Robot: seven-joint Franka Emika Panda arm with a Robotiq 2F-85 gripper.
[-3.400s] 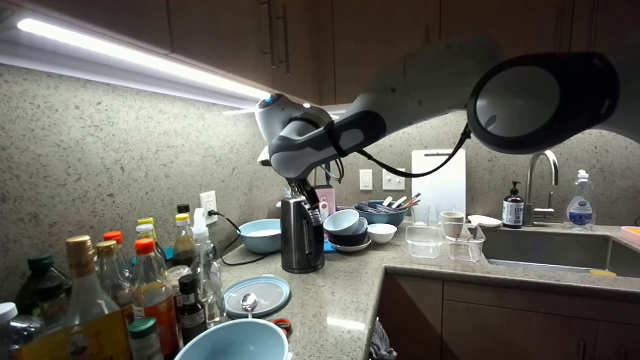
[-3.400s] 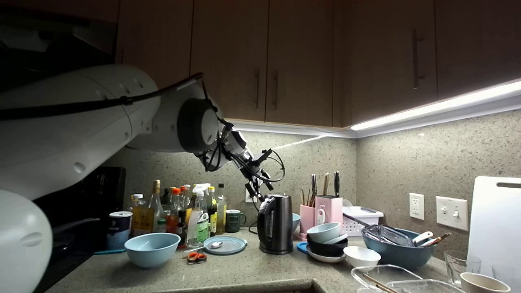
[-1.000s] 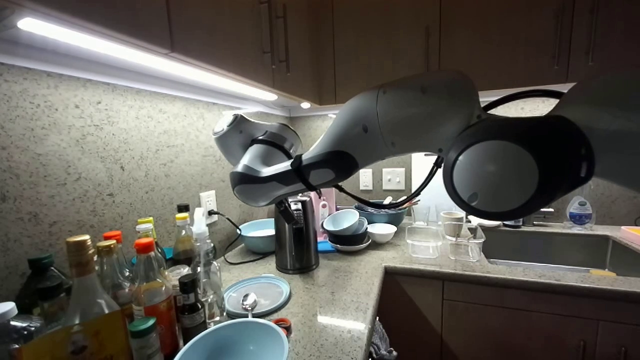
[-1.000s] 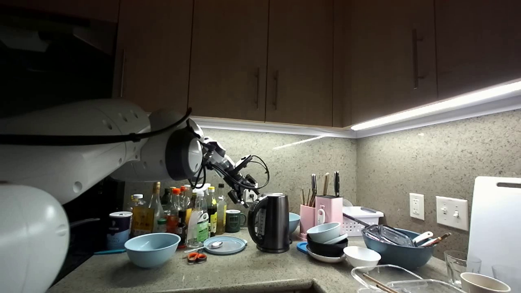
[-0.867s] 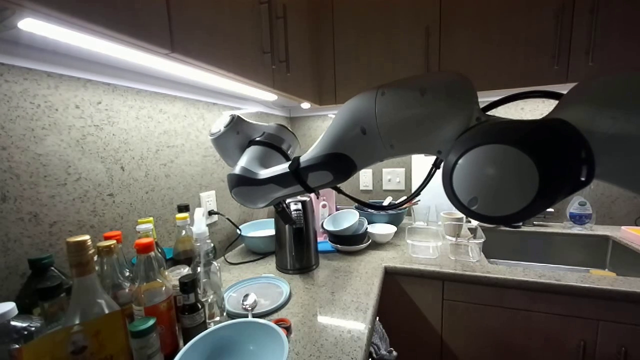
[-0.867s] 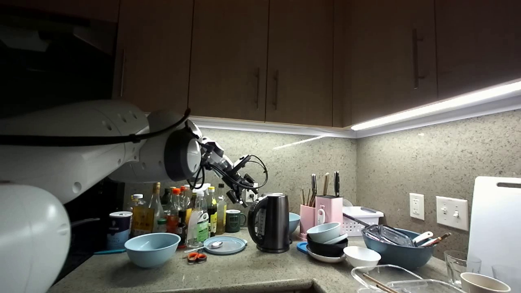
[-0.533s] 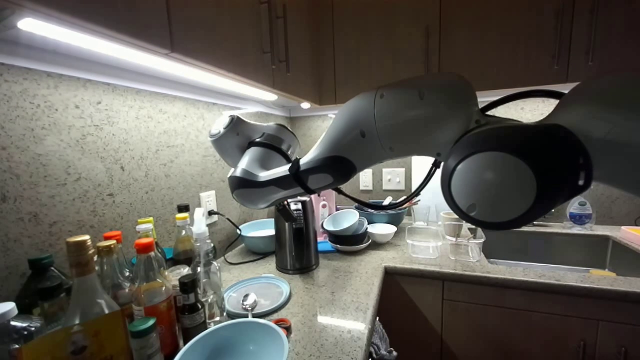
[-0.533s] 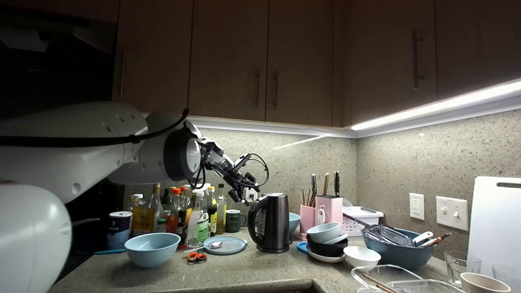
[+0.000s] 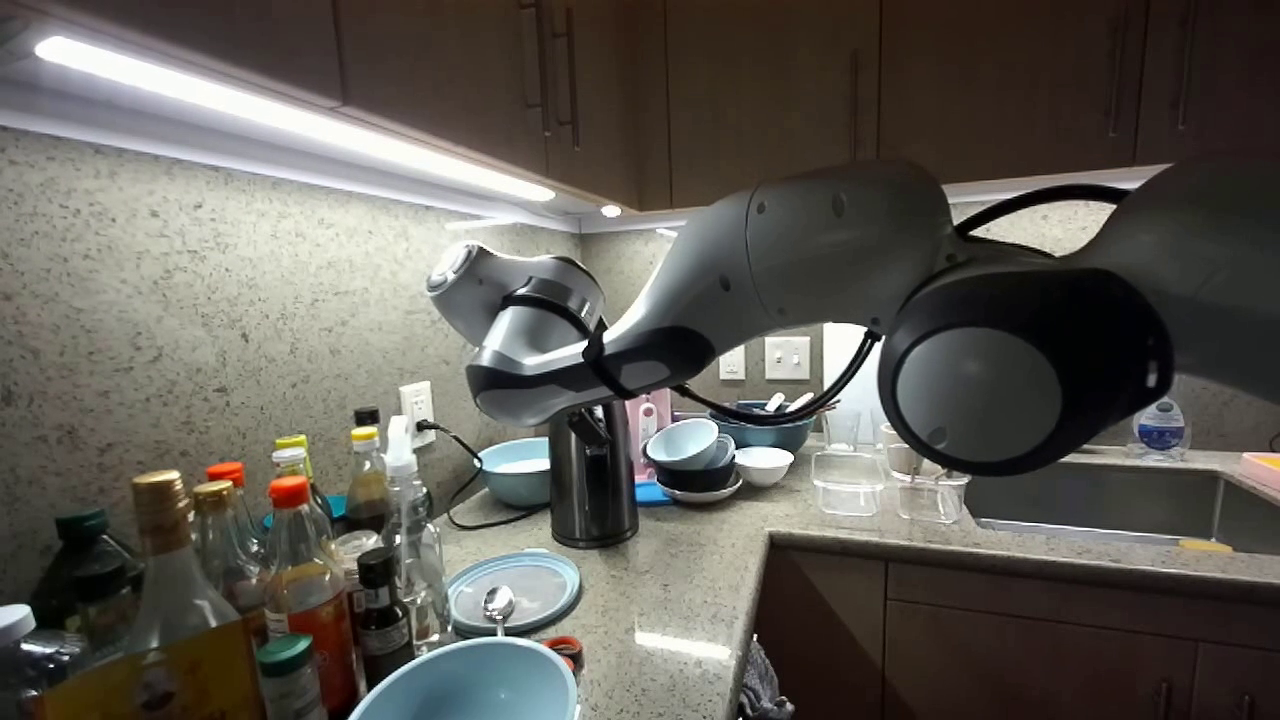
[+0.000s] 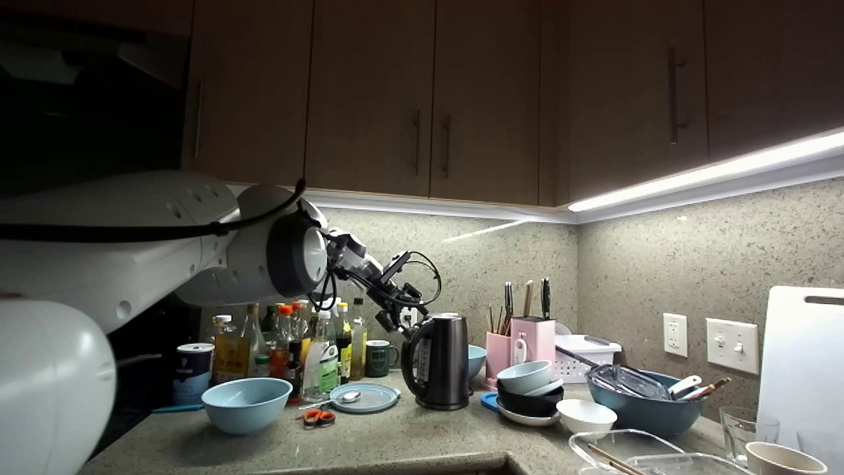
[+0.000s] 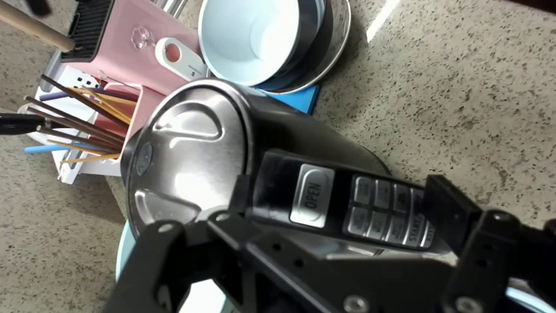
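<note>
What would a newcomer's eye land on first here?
Probably the big robot arm, looming over the counter in both exterior views, its jaws right by the steel kettle. In the wrist view, the silver OPEN button, showing between the spread jaws. Then the glaring strip light beneath the cabinets.

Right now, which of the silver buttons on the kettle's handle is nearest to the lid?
The OPEN button. It sits alone, nearest the lid; the other silver buttons are grouped farther along the handle.

Wrist view close above kettle [image 11: 260,134], 2 exterior views sharing it, apparently crosswise
</note>
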